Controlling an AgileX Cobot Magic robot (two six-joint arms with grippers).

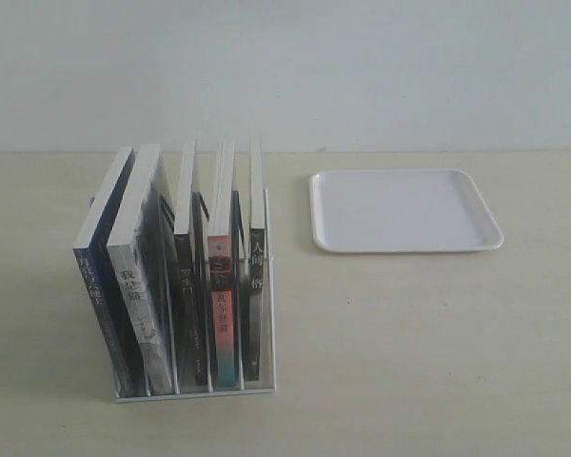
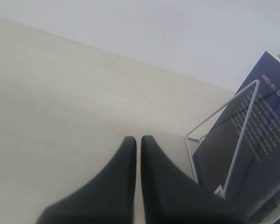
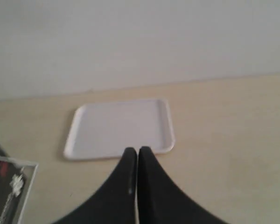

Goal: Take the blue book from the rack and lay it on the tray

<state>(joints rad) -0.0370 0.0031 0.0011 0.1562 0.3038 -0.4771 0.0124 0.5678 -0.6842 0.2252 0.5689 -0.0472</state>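
**Now: blue book (image 1: 93, 305) in the rack's (image 1: 269, 314) end slot, both grippers pinched narrow**

One rack stands on a pale, matte, faintly grained table (image 1: 409, 352). It has thin clear dividers, and the left wrist view shows a white wire loop at its end. It holds five paperbacks in all. The blue book is the outermost on the left of the exterior view. It tilts leftward at the top, with a dark navy spine bearing light characters. The other four books (image 1: 219, 295) have a whitish-grey spine, a black spine, a red-and-teal spine and a black-and-white spine.

One tray (image 1: 406, 211) lies flat to the right of the rack and well apart from it. It is smooth, glossy white and rectangular, with rounded corners and a low raised rim.

Neither arm shows in the exterior view. The left gripper (image 2: 138, 144) has two smooth, tapering black fingers, drawn together to a hairline slit and holding nothing. They point over the tabletop, with the wire loop and the blue cover just beside them. The right gripper (image 3: 137, 156) is pinched just as narrowly and grips nothing. Its tips are aimed at the tray's near rim.
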